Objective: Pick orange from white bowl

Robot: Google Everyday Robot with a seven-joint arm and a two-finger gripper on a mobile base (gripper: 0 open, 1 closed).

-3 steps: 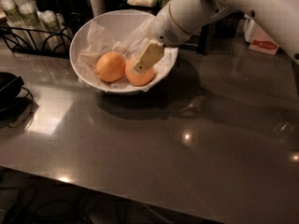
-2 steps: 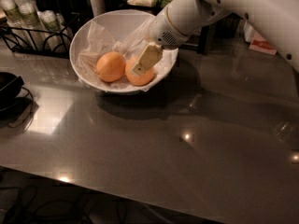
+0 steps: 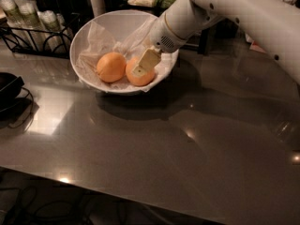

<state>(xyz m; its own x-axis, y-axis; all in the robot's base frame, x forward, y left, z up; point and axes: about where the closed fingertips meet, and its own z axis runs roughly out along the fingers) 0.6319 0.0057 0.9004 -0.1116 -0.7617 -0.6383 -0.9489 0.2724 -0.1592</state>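
Observation:
The white bowl (image 3: 117,25), lined with crumpled white paper, stands at the back left of the table and holds two oranges side by side. The right orange (image 3: 142,81) is the slightly deeper-coloured one. The paler orange (image 3: 110,67) lies to its left. My gripper (image 3: 141,68) reaches down into the bowl from the upper right and sits right on the right orange, covering part of its top and front. That orange rests on the paper in the bowl.
A small black dish (image 3: 7,86) sits at the left edge of the dark glossy table (image 3: 154,153). A black wire rack with bottles (image 3: 28,25) and other containers stand behind the bowl. My white arm (image 3: 243,13) crosses the upper right.
Almost nothing. My gripper stays on the right orange, the arm shifts only slightly, and both oranges lie where they were.

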